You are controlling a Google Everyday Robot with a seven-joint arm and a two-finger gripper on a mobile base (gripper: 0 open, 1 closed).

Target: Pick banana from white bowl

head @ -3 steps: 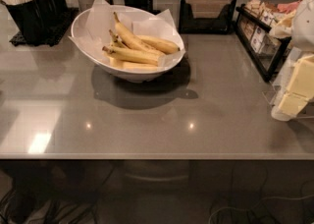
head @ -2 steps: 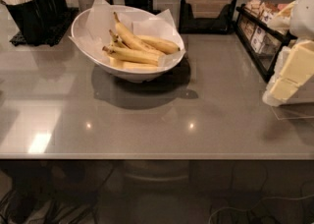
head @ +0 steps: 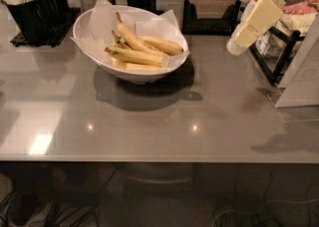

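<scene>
Approach stage, with the claw [head: 240,41] up at the right beside the black wire rack [head: 279,59], well apart from the white bowl [head: 139,75]; it is open. Not yet lifted: the banana [head: 133,38], lying atop the pile inside the bowl, stem toward the back. Next, probably, calls for swinging left and down over the rim. Open grey surface [head: 149,121] in front; crowded behind by the black holder [head: 35,14]
</scene>
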